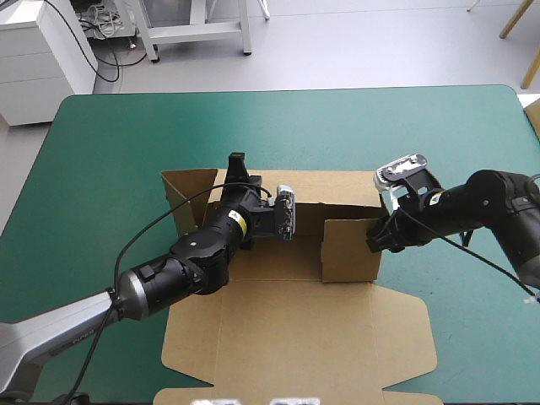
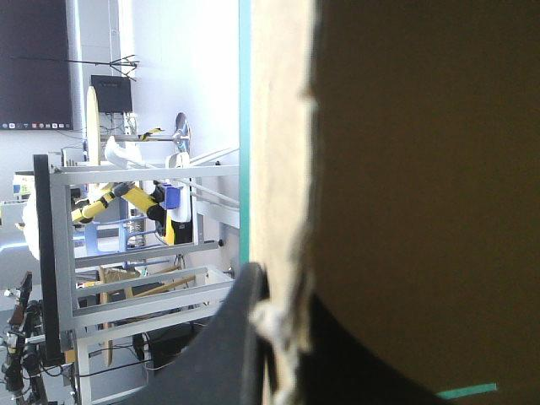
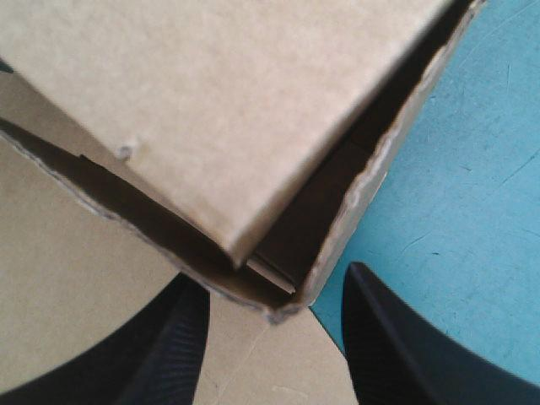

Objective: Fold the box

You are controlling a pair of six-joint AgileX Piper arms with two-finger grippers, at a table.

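While left gripper (image 2: 283, 304) pinches brown box (image 1: 295, 329) rear wall, note right gripper (image 3: 277, 277) splayed astride ragged 2 o'clock corner.

The left arm (image 1: 194, 253) is rounded black, yellow-labelled behind the wrist (image 1: 256, 211), silver-grey farther back; right arm (image 1: 489, 198), left gripper (image 1: 236, 162) and right gripper (image 3: 277, 278) black.

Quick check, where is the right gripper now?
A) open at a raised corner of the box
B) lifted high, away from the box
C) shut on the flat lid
A: the right gripper stands open, its fingers apart with a raised corner of the box just ahead between them.
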